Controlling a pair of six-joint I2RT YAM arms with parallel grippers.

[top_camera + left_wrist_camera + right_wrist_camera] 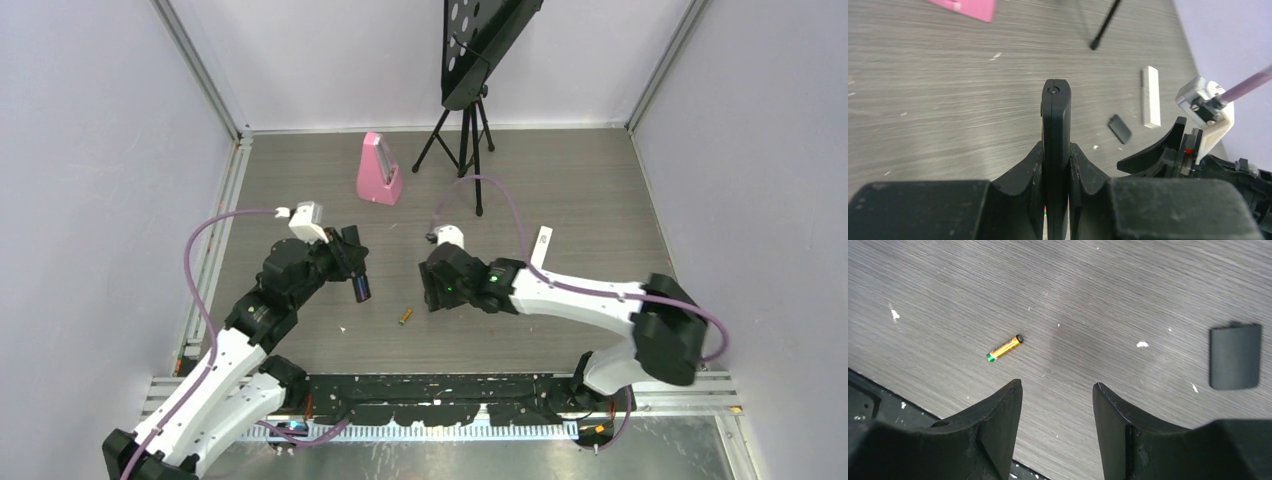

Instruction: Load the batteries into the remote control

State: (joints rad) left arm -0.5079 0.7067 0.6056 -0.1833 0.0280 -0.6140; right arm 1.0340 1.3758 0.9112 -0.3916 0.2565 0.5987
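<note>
Grey wood-grain boards make up the bench (560, 180), which is closed in by pale lilac walls. We see the left gripper (1055, 150) clamped tight on the remote control (1056, 115), held edge-on above the left half of the bench with its free end pointing away from the wrist. The right gripper (1057, 385) hangs with its jaws apart and nothing between them. One battery (1005, 348), gold with a green tip, lies flat toward the near edge, about midway between the side edges. A black back cover (1235, 356) lies flat on the right half, apart from the battery. A pink metronome (380, 170) stands toward the far edge.
</note>
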